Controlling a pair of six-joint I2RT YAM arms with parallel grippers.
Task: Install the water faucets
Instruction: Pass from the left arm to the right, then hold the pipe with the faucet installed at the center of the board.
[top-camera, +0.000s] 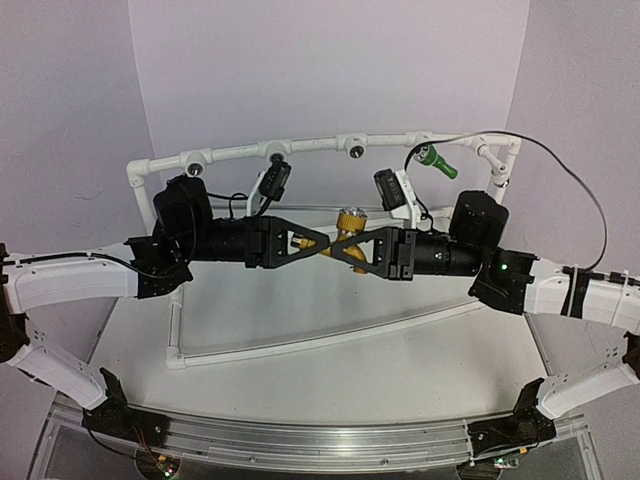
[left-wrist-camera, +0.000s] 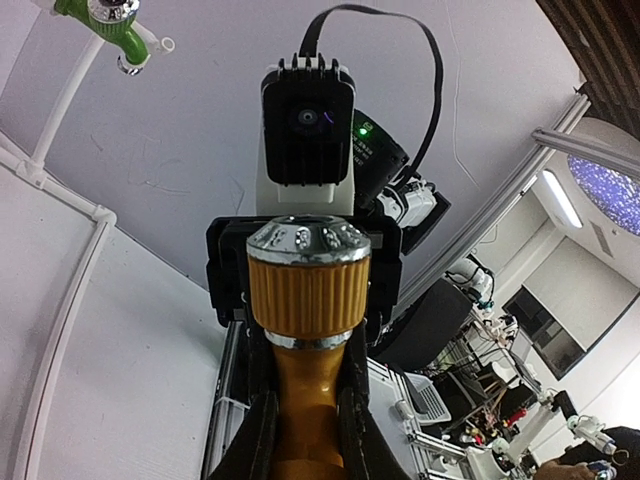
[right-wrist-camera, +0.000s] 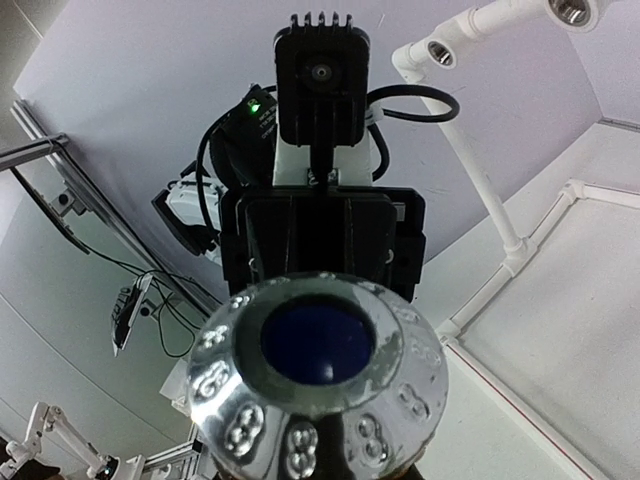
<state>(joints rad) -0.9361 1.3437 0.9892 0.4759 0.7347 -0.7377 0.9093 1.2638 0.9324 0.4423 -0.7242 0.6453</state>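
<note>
Handover in mid-air above the counter (top-camera: 350, 350): left fingers (left-wrist-camera: 258, 440) and right fingers (top-camera: 375, 252) are both clenched on the yellow faucet (top-camera: 349, 222), held between the two arms at mid-scene, probably to reset the grip before it is threaded into an empty socket (top-camera: 355, 149). The green faucet (top-camera: 437, 161) already sits in the white pipe frame (top-camera: 310, 147), far right.

White arm links (top-camera: 60, 283), black joint housings (top-camera: 185, 205), black cables (left-wrist-camera: 435, 60), green status lights (top-camera: 503, 266).
</note>
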